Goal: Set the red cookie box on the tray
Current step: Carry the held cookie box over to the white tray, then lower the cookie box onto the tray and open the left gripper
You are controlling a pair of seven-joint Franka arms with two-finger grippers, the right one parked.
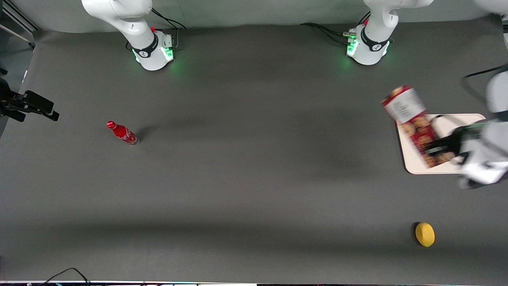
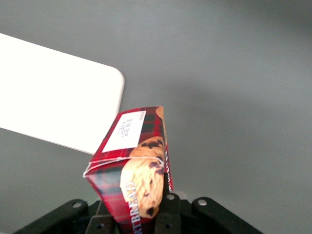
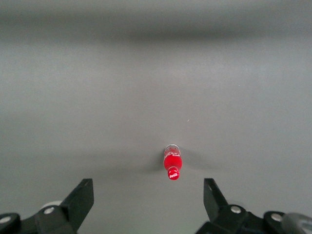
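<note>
Gripping red cookie box (image 1: 414, 125), pincer (image 1: 438, 146), raised over tray (image 1: 452, 121)

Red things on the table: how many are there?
2. The red cookie box is held by the pincer over the tray. The small red bottle stands toward the parked arm's end of the table. None seems hidden.
</note>
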